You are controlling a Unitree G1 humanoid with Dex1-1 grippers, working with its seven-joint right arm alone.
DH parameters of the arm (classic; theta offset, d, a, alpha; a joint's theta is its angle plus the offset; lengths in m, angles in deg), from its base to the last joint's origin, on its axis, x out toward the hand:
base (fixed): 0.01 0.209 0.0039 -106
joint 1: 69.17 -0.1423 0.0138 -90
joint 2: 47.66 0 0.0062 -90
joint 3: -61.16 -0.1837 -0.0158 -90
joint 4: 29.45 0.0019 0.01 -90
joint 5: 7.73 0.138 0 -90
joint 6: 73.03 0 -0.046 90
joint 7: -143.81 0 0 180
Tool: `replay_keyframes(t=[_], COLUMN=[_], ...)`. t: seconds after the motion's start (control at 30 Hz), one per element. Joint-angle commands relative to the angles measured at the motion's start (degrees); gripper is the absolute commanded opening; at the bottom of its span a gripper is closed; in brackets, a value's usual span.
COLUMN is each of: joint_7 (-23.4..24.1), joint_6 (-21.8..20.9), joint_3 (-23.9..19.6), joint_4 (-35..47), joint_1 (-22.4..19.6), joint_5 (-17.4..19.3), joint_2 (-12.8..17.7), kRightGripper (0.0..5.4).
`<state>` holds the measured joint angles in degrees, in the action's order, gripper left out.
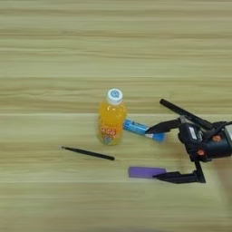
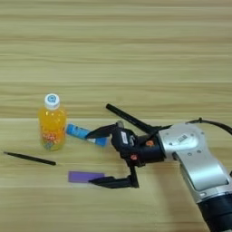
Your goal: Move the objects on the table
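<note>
Pale striped wooden table point(image 1: 54, 36), five small objects grouped low of centre, right gripper point(image 2: 96, 157) beside them with jaws spread wide and empty

Orange-juice bottle point(image 1: 111, 120) stands upright, the blue tube point(image 1: 144, 130) lying just right of it; the black marker point(image 1: 88, 153) lies in front, the purple bar point(image 1: 146, 172) beside the lower fingertip. The bar looks light, stiff and flat, best pinched across its short edges. Only the right eye view shows the silver forearm point(image 2: 199, 163)
</note>
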<state>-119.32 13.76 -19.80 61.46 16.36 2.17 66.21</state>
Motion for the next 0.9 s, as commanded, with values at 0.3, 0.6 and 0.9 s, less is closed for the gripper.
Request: replay_keyframes(t=[0.3,0.6,0.9], joint_7=[2.8,3.0,3.8], joint_6=[-5.4,-6.2,-7.2], joint_3=[3.1,3.6,4.0], joint_4=[-1.7,-3.4,-5.9], joint_1=[-4.2,-4.0,-4.9], joint_5=[-7.1,-8.3,-9.0], joint_2=[2.4,1.9,1.5], kRightGripper=[5.10,4.16,3.29])
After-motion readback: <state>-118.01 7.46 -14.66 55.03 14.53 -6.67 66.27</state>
